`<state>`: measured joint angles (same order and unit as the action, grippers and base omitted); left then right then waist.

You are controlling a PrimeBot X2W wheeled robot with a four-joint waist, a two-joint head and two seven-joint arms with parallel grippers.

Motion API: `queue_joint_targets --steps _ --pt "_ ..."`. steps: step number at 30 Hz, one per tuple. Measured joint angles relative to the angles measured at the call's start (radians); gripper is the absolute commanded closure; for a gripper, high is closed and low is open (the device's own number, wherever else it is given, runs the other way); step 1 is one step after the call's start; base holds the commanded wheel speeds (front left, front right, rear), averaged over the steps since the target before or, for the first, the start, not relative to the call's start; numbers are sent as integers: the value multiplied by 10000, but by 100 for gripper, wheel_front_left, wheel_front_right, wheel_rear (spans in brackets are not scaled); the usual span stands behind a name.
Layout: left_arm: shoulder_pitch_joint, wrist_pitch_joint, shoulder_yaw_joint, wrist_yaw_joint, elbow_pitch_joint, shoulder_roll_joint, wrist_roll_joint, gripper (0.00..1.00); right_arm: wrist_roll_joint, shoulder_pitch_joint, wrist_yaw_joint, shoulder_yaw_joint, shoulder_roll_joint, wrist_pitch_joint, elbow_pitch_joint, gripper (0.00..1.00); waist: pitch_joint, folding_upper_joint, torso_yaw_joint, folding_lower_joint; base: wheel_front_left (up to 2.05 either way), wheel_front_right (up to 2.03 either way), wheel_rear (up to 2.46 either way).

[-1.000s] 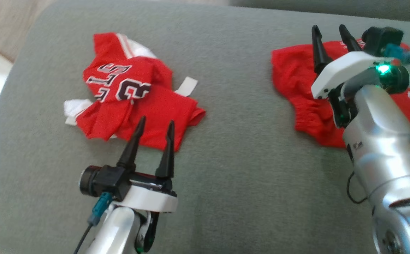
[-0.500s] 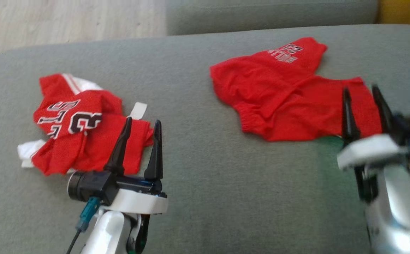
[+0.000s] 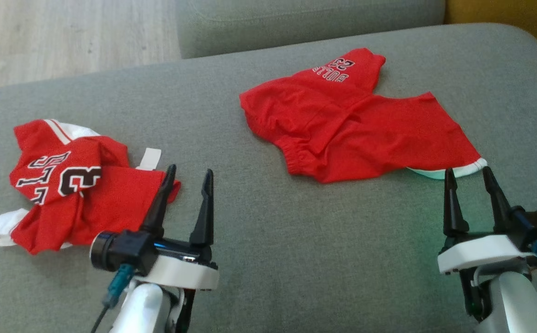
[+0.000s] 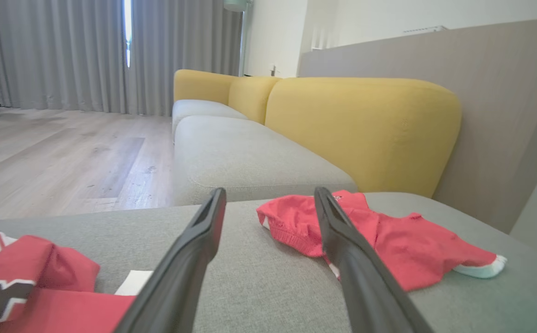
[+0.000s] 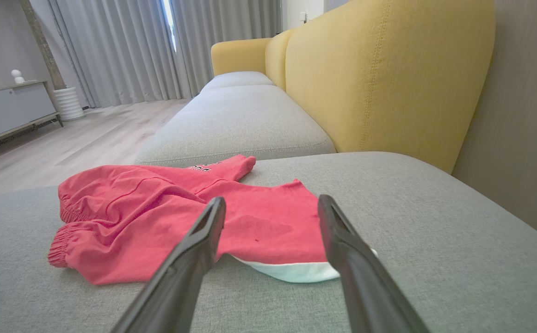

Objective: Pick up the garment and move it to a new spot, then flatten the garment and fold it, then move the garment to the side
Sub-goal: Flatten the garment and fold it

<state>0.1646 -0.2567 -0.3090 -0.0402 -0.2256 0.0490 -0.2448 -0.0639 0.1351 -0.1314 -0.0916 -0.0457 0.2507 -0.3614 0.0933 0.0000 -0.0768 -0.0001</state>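
Two garments lie on a grey sofa cushion (image 3: 273,231). In the head view the red shorts (image 3: 356,129) sit at about 1 o'clock from the picture's centre. They are spread loosely, with white lettering on the far leg and a white hem (image 3: 435,172) at the near right corner. The red jersey (image 3: 78,194) lies crumpled at 9 o'clock, its black-and-white number facing up and white trim showing at its edges. A white tab (image 3: 150,158) pokes out at its right side. The two garments are well apart, with a stretch of grey cushion between them.

The left gripper (image 3: 190,169) hangs at 7 o'clock with its fingers spread wide and nothing between them. Its left fingertip overlaps the jersey's right edge, and whether it touches the cloth cannot be told. The right gripper (image 3: 467,169) hangs at 4 o'clock, also wide apart and holding nothing, its tips just short of the shorts' white hem.

Beyond the cushion, at 12 o'clock, lies a second grey cushion (image 3: 296,18), with wooden floor (image 3: 64,37) at 11 o'clock. The wrist views show a yellow backrest (image 5: 388,69) and grey curtains (image 4: 64,51) behind.
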Motion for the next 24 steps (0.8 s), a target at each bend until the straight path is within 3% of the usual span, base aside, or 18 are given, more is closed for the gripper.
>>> queue_joint_targets --steps 5,12,24 --pt "298 0 -391 -387 -619 15 769 0 -221 164 0 75 0 0 107 0 363 0 -150 0 0 0 0" --pt "1813 8 -2048 -775 -2383 109 1720 0 -431 448 0 176 0 0 125 0 949 0 -431 2 0 0 0" --pt "4502 458 -3582 -920 -5568 184 1513 0 -863 1256 0 420 0 0 255 0 2089 0 -1259 3 0 0 0"
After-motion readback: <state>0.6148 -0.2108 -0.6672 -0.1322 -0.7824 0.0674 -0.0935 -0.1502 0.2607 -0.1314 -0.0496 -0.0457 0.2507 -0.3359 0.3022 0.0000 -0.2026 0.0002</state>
